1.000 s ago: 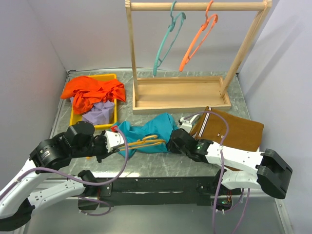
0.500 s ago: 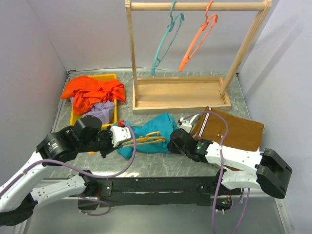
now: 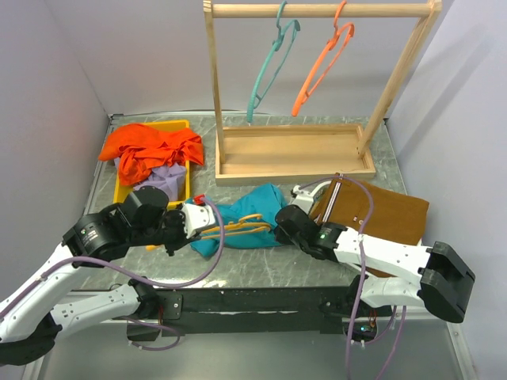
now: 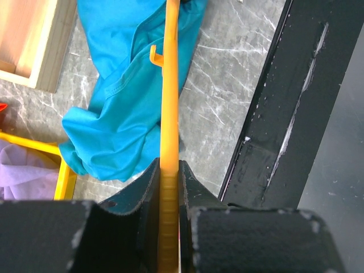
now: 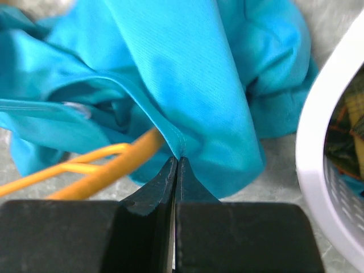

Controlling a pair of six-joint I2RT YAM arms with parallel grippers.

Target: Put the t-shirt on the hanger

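Observation:
The teal t-shirt (image 3: 249, 212) lies crumpled on the grey table between my two arms. The yellow hanger (image 3: 238, 229) lies across it, partly tucked into the cloth. My left gripper (image 3: 192, 222) is shut on one end of the hanger (image 4: 169, 131), which runs straight out from the jaws over the t-shirt (image 4: 128, 108). My right gripper (image 3: 281, 224) is shut on a hemmed edge of the t-shirt (image 5: 187, 85), pinched at the fingertips (image 5: 168, 172). The hanger's yellow bars (image 5: 96, 168) show just left of them.
A wooden rack (image 3: 293, 150) at the back holds a teal hanger (image 3: 273, 59) and an orange hanger (image 3: 321, 59). A yellow tray (image 3: 176, 127) at the left holds orange-red and lavender garments. A brown garment (image 3: 392, 210) lies over a white basket at the right. The table's black front edge (image 4: 296, 114) is close.
My left gripper has moved right and slightly up with the hanger, pushing it further toward the t-shirt. The right gripper has shifted only slightly.

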